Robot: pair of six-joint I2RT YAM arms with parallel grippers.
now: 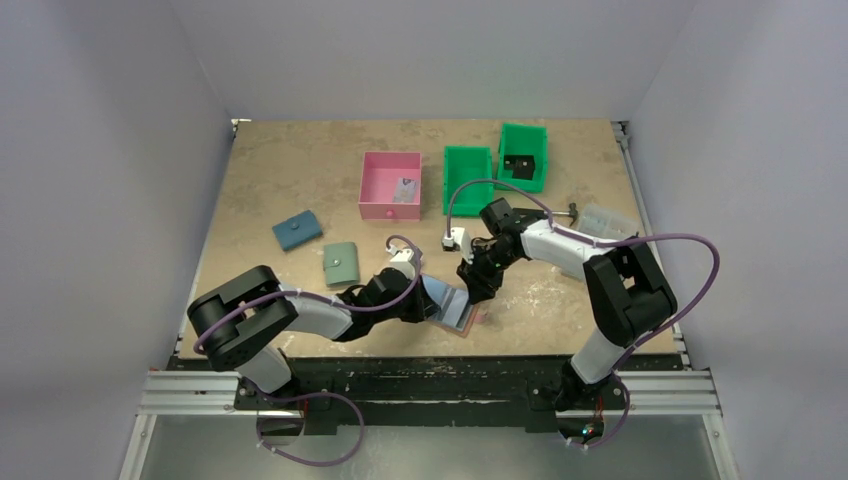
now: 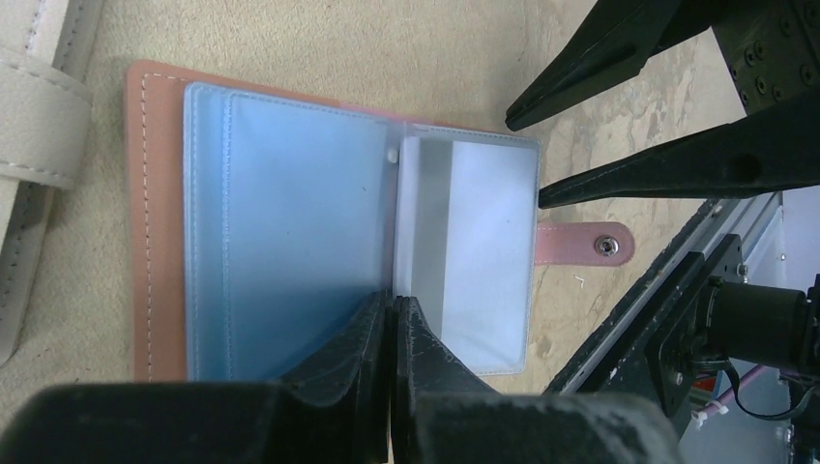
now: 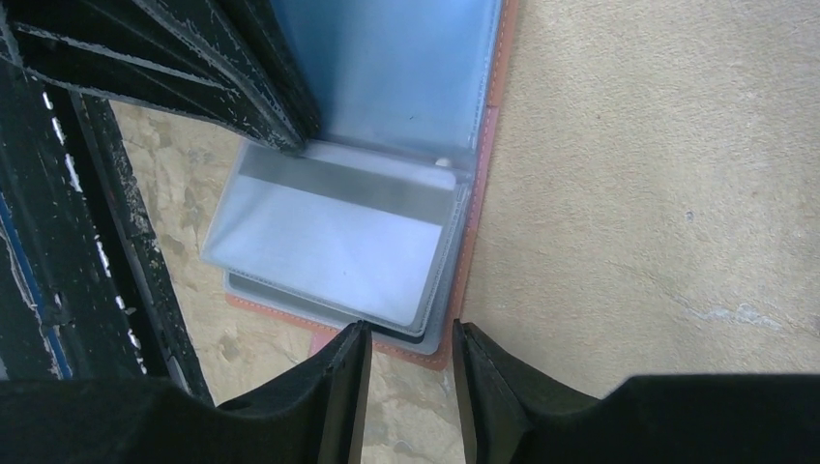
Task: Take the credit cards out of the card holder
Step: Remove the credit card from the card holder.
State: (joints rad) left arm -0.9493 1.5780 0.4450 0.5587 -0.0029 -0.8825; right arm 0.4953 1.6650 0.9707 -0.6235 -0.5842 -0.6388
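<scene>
The terracotta card holder (image 1: 458, 308) lies open near the table's front edge, its light blue lining (image 2: 290, 222) facing up. A clear sleeve holds a pale grey card (image 2: 474, 251), which also shows in the right wrist view (image 3: 338, 242). A dark edge (image 3: 401, 335) shows under that sleeve. My left gripper (image 2: 392, 302) is shut, its tips resting on the fold between lining and sleeve. My right gripper (image 3: 411, 333) is open, its tips at the holder's (image 3: 474, 242) outer corner by the snap tab (image 2: 590, 244). It also shows in the left wrist view (image 2: 527, 159).
A pink box (image 1: 390, 205) with a small grey item and two green bins (image 1: 468, 195) (image 1: 523, 135) stand at the back. A blue wallet (image 1: 297, 232) and a sage green wallet (image 1: 341, 262) lie left. A beige wallet (image 2: 34, 116) lies beside the holder. A clear plastic piece (image 1: 608, 220) is right.
</scene>
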